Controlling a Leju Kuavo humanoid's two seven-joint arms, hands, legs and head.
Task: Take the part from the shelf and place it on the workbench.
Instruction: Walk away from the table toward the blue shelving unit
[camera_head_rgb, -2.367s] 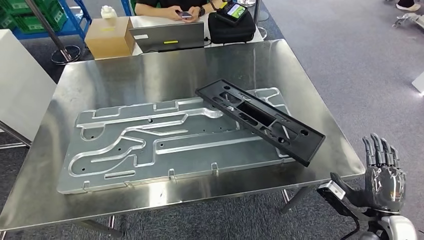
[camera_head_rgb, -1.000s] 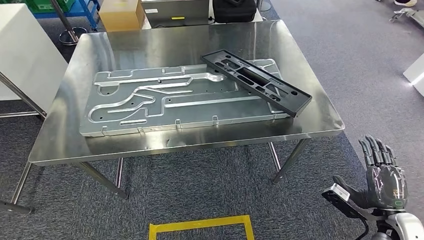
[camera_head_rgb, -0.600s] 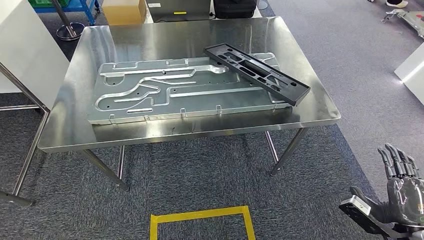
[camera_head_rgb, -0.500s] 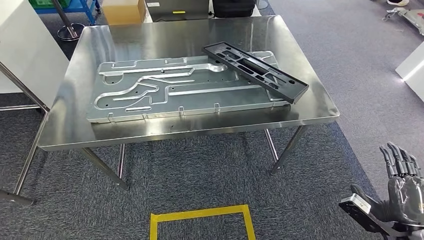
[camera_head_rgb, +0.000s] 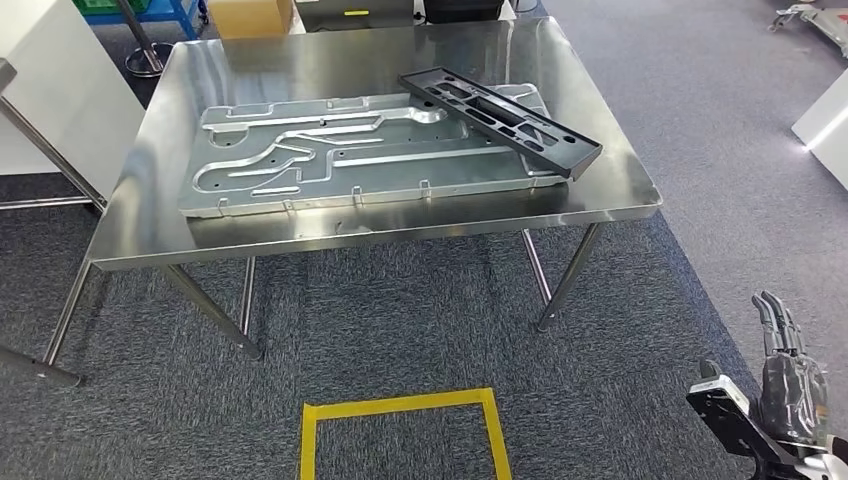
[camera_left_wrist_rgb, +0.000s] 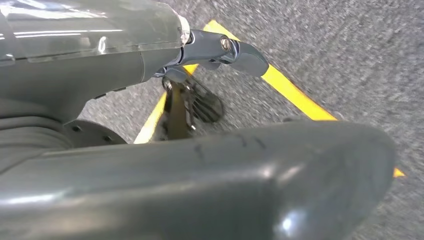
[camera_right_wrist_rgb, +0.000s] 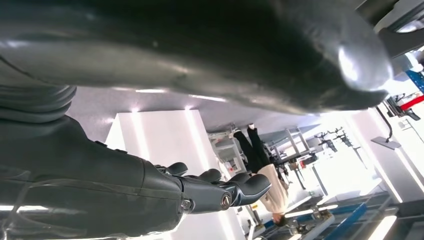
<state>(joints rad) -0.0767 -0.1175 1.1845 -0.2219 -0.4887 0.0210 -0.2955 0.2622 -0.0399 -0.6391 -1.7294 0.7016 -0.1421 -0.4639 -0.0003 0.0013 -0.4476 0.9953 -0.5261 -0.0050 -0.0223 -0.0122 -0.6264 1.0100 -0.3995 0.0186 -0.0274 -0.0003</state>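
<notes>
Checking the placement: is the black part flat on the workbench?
No. The black part lies propped across the grey metal plate, tilted.

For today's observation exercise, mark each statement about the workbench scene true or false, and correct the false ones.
1. The black part lies partly on the grey metal plate. True.
2. The right hand holds the black part. False: it hangs low beside the table with fingers apart, holding nothing.
3. A square of yellow tape marks the carpet in front of the workbench. True.
4. The black part lies on the floor. False: it rests on the workbench, at its right end.
5. The left hand is over the workbench. False: it hangs above the carpet, near the yellow tape.
</notes>
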